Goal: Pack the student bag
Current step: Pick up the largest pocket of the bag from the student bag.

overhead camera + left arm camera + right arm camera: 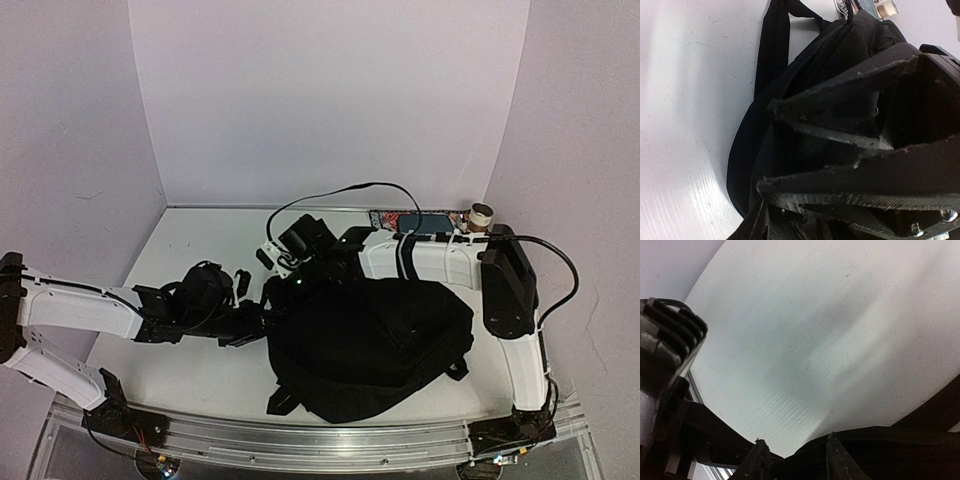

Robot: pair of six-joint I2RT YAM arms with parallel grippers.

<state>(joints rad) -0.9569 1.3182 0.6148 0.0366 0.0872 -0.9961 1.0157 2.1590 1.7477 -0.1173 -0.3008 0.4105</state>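
Observation:
The student bag (370,345) is a large black fabric backpack lying flat in the middle of the table. My left gripper (252,322) is at its left edge. In the left wrist view its two fingers (805,112) stand a little apart, with the bag's (805,70) mesh fabric filling the gap between them. My right gripper (290,272) reaches over from the right to the bag's upper left edge. In the right wrist view (796,441) the bag's zippered rim (880,445) lies between the fingertips (832,442). A black strap (772,40) trails onto the table.
A colourful flat book (415,220) and a roll of tape (481,213) lie at the back right by the wall. A black cable (340,190) loops over the table's rear. The white table (200,240) has walls on three sides and a metal rail (330,440) in front.

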